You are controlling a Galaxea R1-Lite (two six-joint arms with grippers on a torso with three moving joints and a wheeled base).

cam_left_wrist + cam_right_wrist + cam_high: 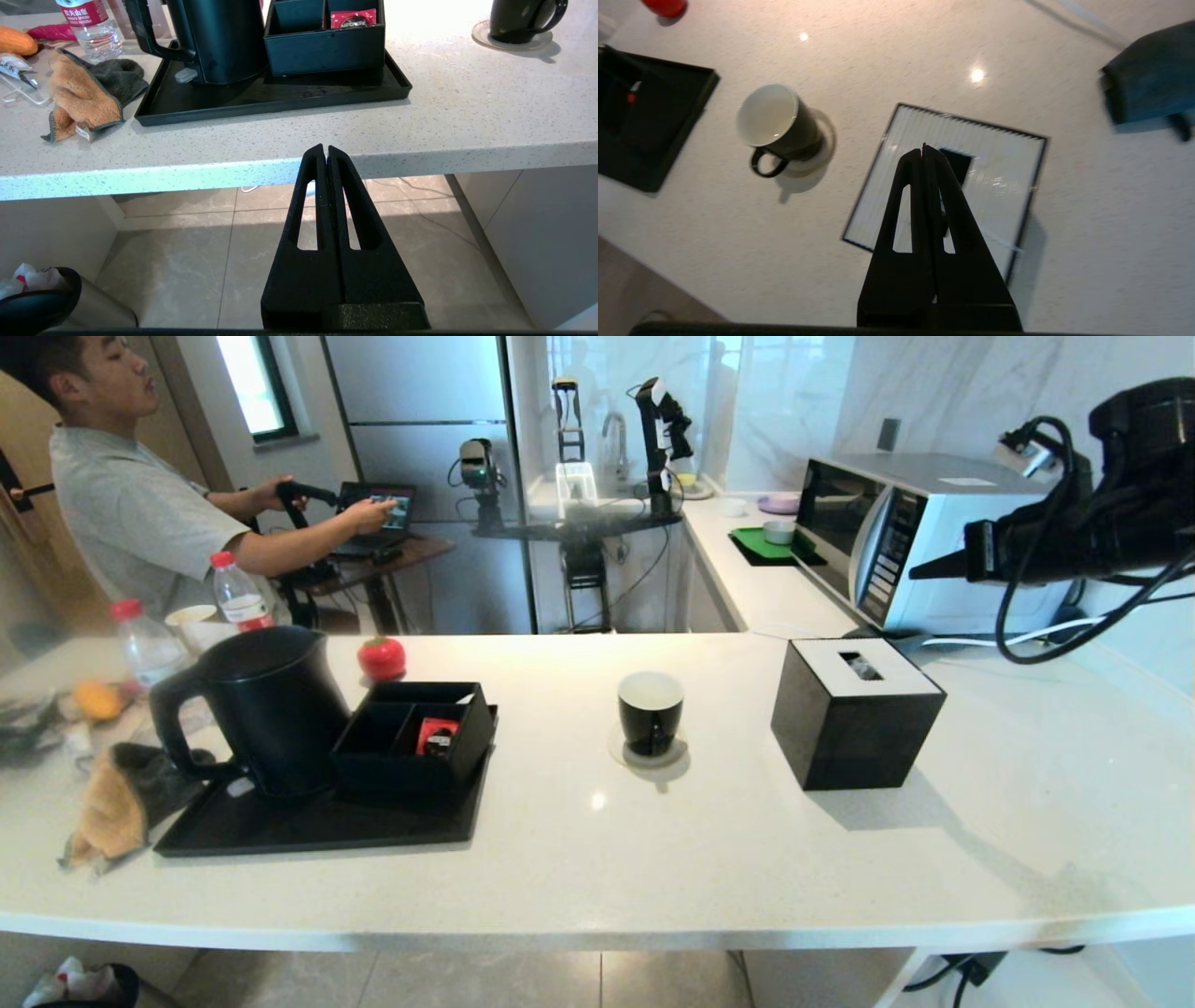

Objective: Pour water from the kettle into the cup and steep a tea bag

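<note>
The kettle (268,707) stands upright on the tray (317,821) near the counter's left edge, handle pointing left. Both the left gripper (325,148) and right gripper (923,150) are closed, empty. A red packet (353,18) reads "NESCAFE".

the small red packet (353,18) in the black divided box (324,49) reads "nescafe"; the clear plastic bottle's red label (82,11) carries unreadable chinese characters.

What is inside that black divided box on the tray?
The black divided box on the tray holds a red packet in one front compartment. The compartment beside it looks empty. Its walls hide the compartment floors, and the back section is mostly unseen.
</note>
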